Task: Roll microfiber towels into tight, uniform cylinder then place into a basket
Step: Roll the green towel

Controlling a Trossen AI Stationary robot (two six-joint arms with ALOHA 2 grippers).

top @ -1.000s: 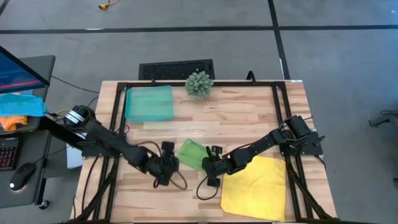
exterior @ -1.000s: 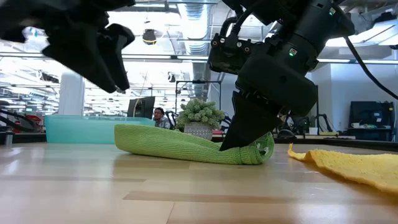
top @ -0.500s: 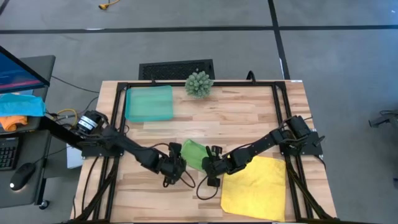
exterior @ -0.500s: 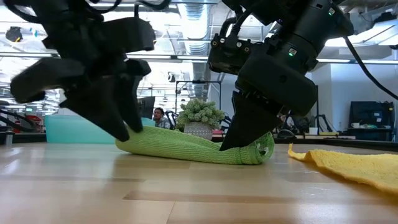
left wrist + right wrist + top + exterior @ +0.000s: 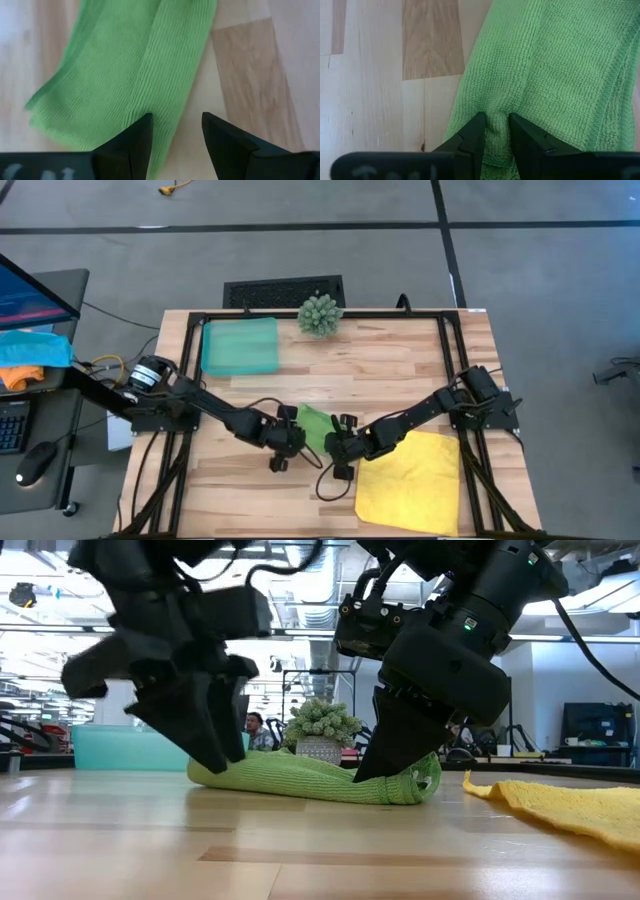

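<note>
**A:** What lay where on the table point(image 5: 400, 360)?

**B:** The yellow towel point(image 5: 408, 478) was spread flat at the near right corner, untouched. The basket point(image 5: 240, 346) sat at the far left, well apart from the work, with nothing in it that I could see. A spiky plant point(image 5: 320, 314) stood beside it at the far edge. In the middle lay the green towel point(image 5: 312, 426), folded into a loose, flattish strip and not yet a tight cylinder.

**A:** And the arms?

**B:** Both reached in to that towel from opposite sides. The right gripper point(image 5: 494, 131) had its fingers nipped together on a fold of cloth at one end; its wrist view showed the fabric bunched between them. I judged it was pinning that end so the strip would not slide.

**A:** The left one?

**B:** The left gripper point(image 5: 175, 131) stood at the other end, tips down at the cloth's edge. Its fingers point(image 5: 131, 141) were spread, with one over the towel's edge and the other over bare wood, nothing pinched between them. Probably it was placed to catch that edge for rolling.

**A:** How far along, then?

**B:** Early, by my reckoning: no roll finished, the basket unfilled.
</note>
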